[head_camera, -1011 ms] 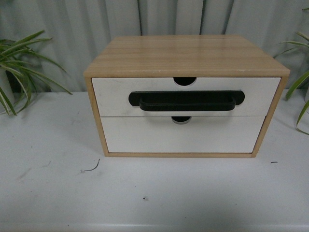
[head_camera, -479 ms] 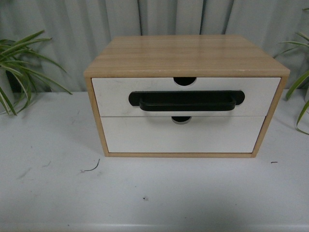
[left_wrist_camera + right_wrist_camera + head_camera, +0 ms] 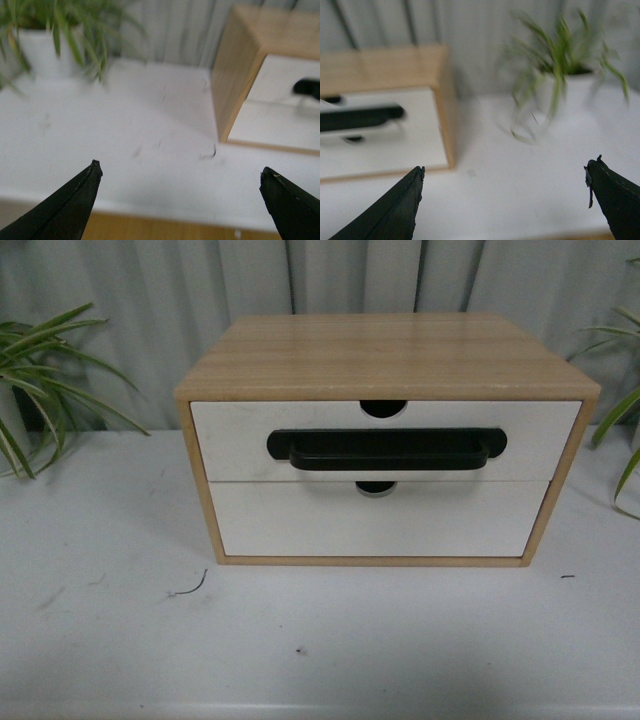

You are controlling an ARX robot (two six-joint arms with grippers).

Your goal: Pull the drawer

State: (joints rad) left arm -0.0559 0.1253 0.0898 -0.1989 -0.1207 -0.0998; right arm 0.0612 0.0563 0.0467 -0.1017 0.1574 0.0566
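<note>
Drawer [image 3: 250, 440] is the upper of two in the wooden cabinet [image 3: 390, 355], which sits mid-counter [image 3: 320, 640] square to you. It's the white front with the black bar handle [image 3: 387, 448] and the half-round notch on top. Skip the plain lower front [image 3: 300, 522]. The drawer looks fully shut, nothing started. The handle's long axis runs side to side across the front, level, so your fingers need to close above and below the bar, then pull straight back toward the robot. Neither arm shows in the front view. Left pincer [image 3: 180, 170] is released, spread wide and holding nothing, back over the counter edge. From it the cabinet lies ahead and toward the robot's right, with only the bar's end visible. Right pincer [image 3: 505, 166] is also released, wide and empty. From it the drawer lies ahead and toward the robot's left, with a longer stretch of the bar in sight. Both are well apart from the handle. I can't tell which is nearer, they look roughly even. My call is that either arm works, and the right has the better look at the bar. Both wrist views are blurry, so don't trust fine detail.
</note>
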